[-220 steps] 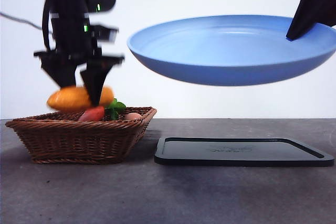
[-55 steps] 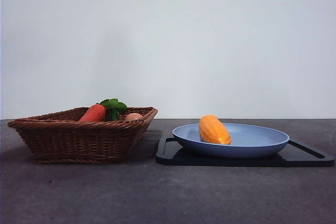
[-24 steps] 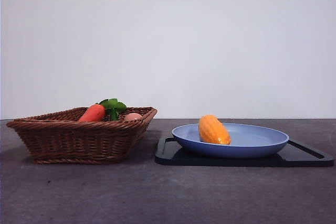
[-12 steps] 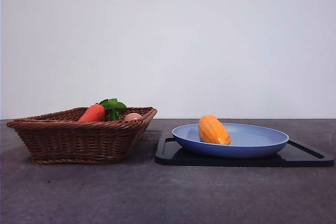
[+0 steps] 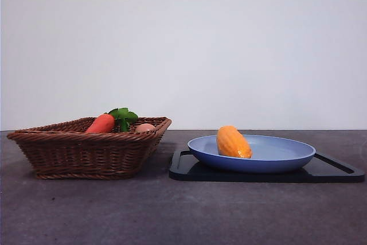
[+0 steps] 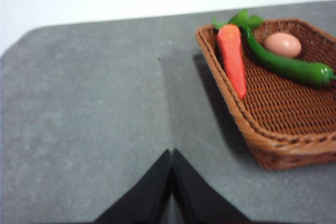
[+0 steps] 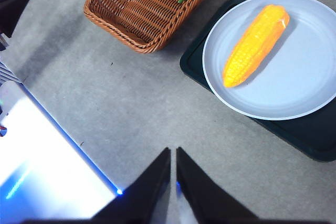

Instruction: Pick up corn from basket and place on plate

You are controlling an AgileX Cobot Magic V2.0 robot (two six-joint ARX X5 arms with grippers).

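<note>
I see the corn lying in the plate, which sits on the black tray beside the basket. Carrot, green pepper & egg are in the basket. Left pincer is closed, empty, over bare bench nr the basket. Right pincer is closed, empty, high above bench.
</note>
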